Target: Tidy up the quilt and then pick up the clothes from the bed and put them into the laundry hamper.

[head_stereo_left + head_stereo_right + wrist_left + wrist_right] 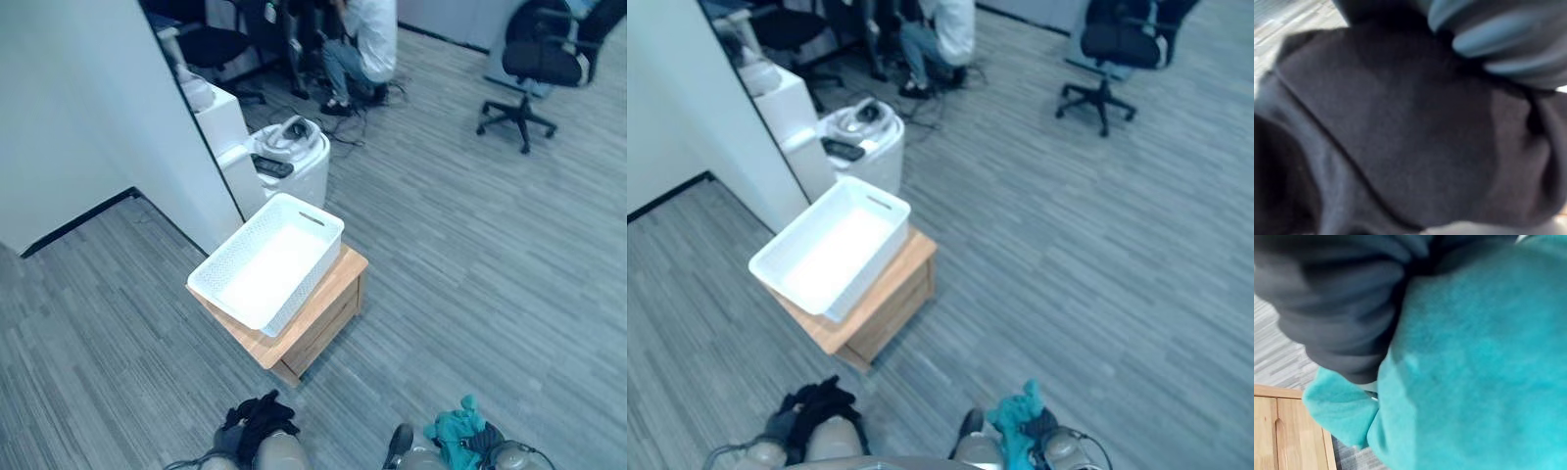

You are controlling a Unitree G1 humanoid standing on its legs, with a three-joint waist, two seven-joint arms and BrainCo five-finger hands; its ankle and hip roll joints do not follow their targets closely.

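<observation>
1. A white laundry hamper (266, 266) sits on a low wooden stand (315, 319) on the grey floor, in front of the robot. I see nothing inside it.
2. The left hand (227, 443), low and near, is clamped on a bundle of black clothes (257, 419); in its wrist view the dark cloth (1400, 147) bunches under the fingers (1498, 34).
3. The right hand (490, 443), near and to the right, is wrapped in a teal garment (455, 429); the fingers are closed on the cloth.
4. Far off, a person (364, 47) crouches by a white appliance (284, 162), and a black office chair (537, 61) stands far right.
</observation>
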